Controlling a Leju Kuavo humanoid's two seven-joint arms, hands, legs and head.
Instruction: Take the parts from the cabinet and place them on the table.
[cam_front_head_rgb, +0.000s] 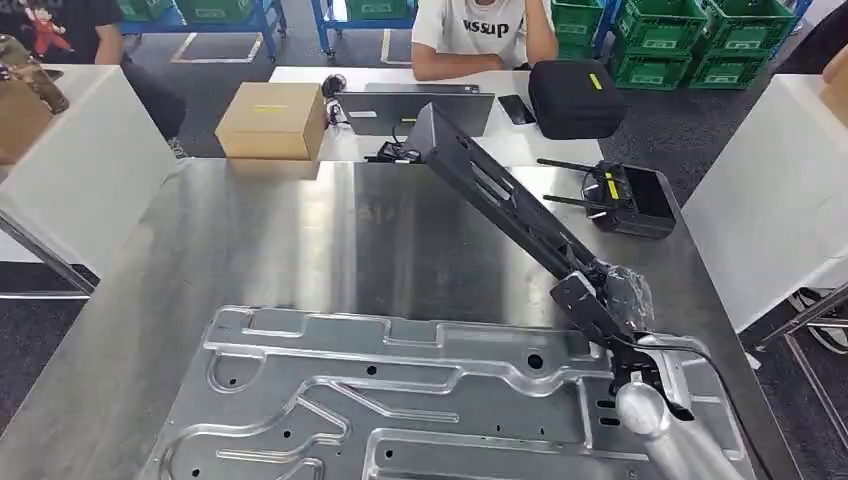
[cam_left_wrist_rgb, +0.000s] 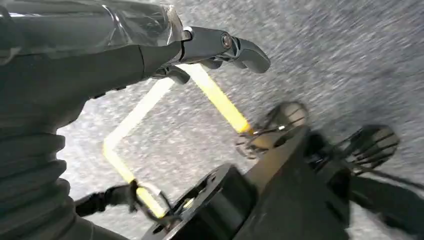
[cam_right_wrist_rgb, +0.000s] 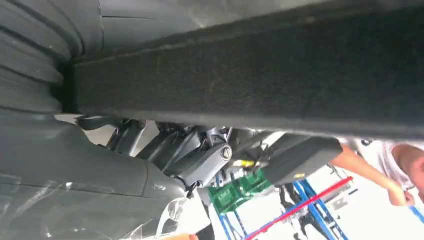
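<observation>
Brushed steel table (cam_front_head_rgb: 300, 240) under my head camera, with a large stamped metal panel (cam_front_head_rgb: 400, 400) lying flat on its near part. My right hand (cam_front_head_rgb: 600, 295) grips the near end of a long dark bar (cam_front_head_rgb: 490, 190), which slants up and away over the table toward a cardboard box (cam_front_head_rgb: 272, 120), a laptop (cam_front_head_rgb: 415, 108), a black case (cam_front_head_rgb: 575, 98) and a remote controller (cam_front_head_rgb: 625, 198); a person (cam_front_head_rgb: 480, 35) sits beyond. Left wrist camera: my left hand (cam_left_wrist_rgb: 210, 47) hangs over grey floor with yellow tape (cam_left_wrist_rgb: 215, 97), fingers open, holding nothing. Right wrist camera: the bar fills the frame, my fingers (cam_right_wrist_rgb: 200, 160) wrapped under it.
</observation>
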